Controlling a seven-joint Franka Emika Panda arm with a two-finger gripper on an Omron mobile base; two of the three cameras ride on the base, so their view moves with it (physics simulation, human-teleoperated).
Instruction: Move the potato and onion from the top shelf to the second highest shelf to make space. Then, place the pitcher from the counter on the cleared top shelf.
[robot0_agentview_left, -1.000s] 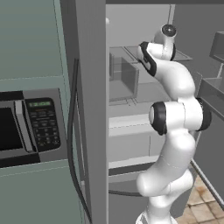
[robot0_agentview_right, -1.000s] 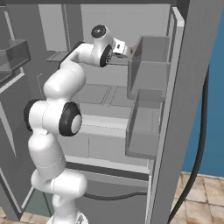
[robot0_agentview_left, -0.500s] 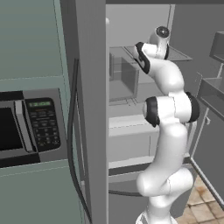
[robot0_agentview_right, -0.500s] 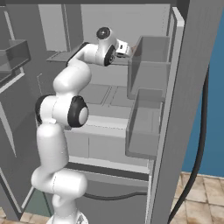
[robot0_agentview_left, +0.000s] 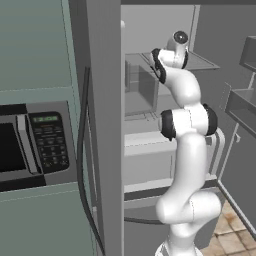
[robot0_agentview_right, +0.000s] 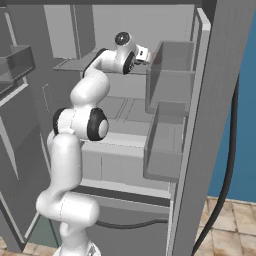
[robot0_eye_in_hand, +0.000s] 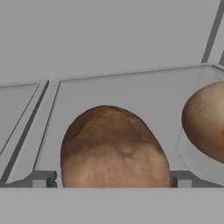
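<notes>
Reaching into the open fridge at its uppermost level, the gripper shows its two dark finger tips spread apart on either side of the potato, the mottled brown lump sitting between them; whether the pads touch it cannot be told. The potato rests on the top shelf, a pale-grey panel with a lighter rim. Just beside it, at the right edge of the hand view, lies the onion, smoother and orange-tan, apart from the potato. In the right base view the white arm bends up from the base to the shelf's height, next to clear door bins. A microwave sits left of the fridge.
</notes>
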